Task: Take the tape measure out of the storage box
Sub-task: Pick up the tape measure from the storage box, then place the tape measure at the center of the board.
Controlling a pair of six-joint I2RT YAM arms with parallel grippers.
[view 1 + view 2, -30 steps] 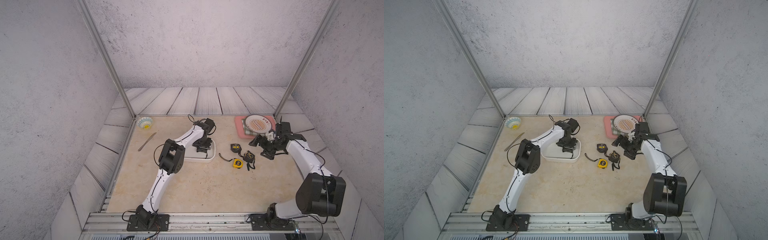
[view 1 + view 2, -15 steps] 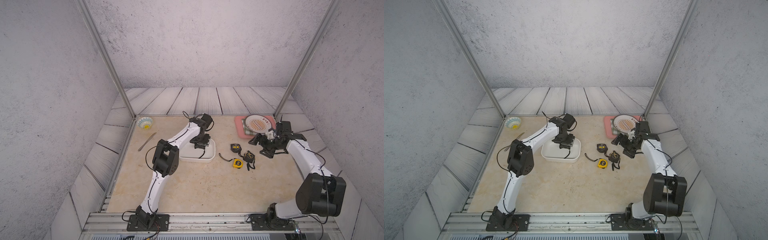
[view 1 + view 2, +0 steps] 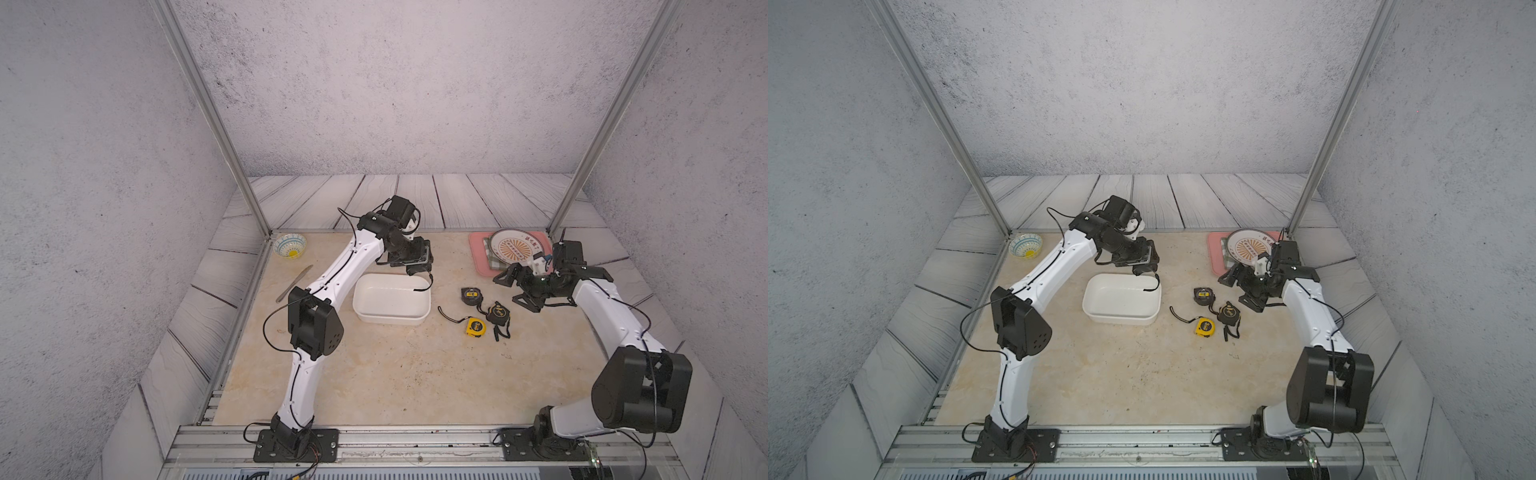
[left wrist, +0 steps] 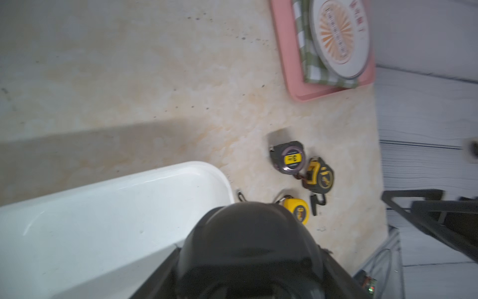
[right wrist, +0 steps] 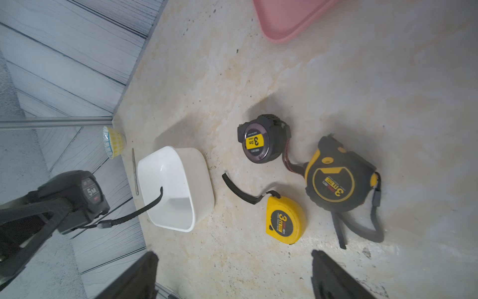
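The white storage box [image 3: 388, 319] [image 3: 1121, 319] sits mid-table, and nothing shows inside it. My left gripper [image 3: 417, 261] is shut on a black tape measure [image 5: 86, 196] marked 5M. It hangs above the box's far right corner, and its strap [image 3: 428, 285] dangles over the rim. In the left wrist view the tape measure [image 4: 248, 240] fills the jaws. My right gripper [image 3: 513, 290] [image 5: 235, 261] hovers open to the right of three other tape measures on the table. These are a black round one [image 3: 471, 294], a black-and-yellow one [image 3: 498, 312] and a yellow one [image 3: 475, 326].
A pink tray [image 3: 478, 259] carrying a patterned plate [image 3: 515, 247] on a green cloth lies at the back right, just behind my right gripper. A small patterned bowl [image 3: 290, 245] and a metal blade [image 3: 294, 283] lie at the back left. Frame posts stand at both back corners.
My left gripper has risen out of the storage box with the black tape measure and moved toward the back. The right gripper has barely shifted.
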